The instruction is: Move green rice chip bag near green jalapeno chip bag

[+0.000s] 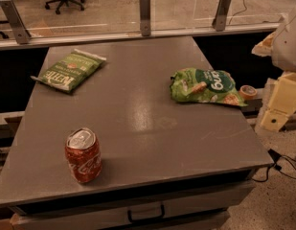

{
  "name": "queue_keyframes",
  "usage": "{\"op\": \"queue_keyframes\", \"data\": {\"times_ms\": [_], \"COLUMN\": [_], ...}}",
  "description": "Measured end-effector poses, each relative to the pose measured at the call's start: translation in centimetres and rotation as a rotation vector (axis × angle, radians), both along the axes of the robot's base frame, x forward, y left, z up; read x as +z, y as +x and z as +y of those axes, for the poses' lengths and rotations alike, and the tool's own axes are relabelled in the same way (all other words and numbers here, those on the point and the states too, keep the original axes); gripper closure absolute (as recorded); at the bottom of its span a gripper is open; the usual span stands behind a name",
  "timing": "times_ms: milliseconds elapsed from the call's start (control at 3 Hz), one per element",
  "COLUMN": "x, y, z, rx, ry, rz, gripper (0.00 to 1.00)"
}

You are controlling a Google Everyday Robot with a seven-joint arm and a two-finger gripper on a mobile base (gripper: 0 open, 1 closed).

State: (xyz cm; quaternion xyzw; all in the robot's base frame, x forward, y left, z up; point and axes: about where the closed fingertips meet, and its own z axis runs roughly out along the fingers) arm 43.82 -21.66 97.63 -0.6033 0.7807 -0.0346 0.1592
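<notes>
The green rice chip bag (205, 86) is bright light green and wrinkly, with a dark round logo. It lies near the right edge of the grey table (138, 114). The green jalapeno chip bag (68, 70) is flat and olive green with white "Kettle" lettering. It lies at the table's far left. My gripper (278, 107) shows as pale blocks at the right edge of the view, off the table's right side. It is to the right of the rice chip bag and apart from it.
A dented red Coca-Cola can (83, 155) stands upright at the front left of the table. A small tape roll (248, 91) sits just right of the rice chip bag. A glass barrier with metal posts (145, 13) runs behind the table.
</notes>
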Motion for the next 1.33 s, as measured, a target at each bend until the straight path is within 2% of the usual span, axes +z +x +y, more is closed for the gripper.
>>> {"op": "queue_keyframes", "data": {"times_ms": [333,667,1000,1333], "x": [0.0,-0.6,-2.9,-5.4], "y": [0.0,2.5,9.3,14.0], "z": [0.0,-0.3,0.8,2.4], "rx": [0.0,0.021,0.078,0.093], "ry": [0.0,0.03,0.13,0.212], "rz": [0.0,-0.037,-0.106,-0.097], "gripper": [0.0,0.0,0.0,0.0]}}
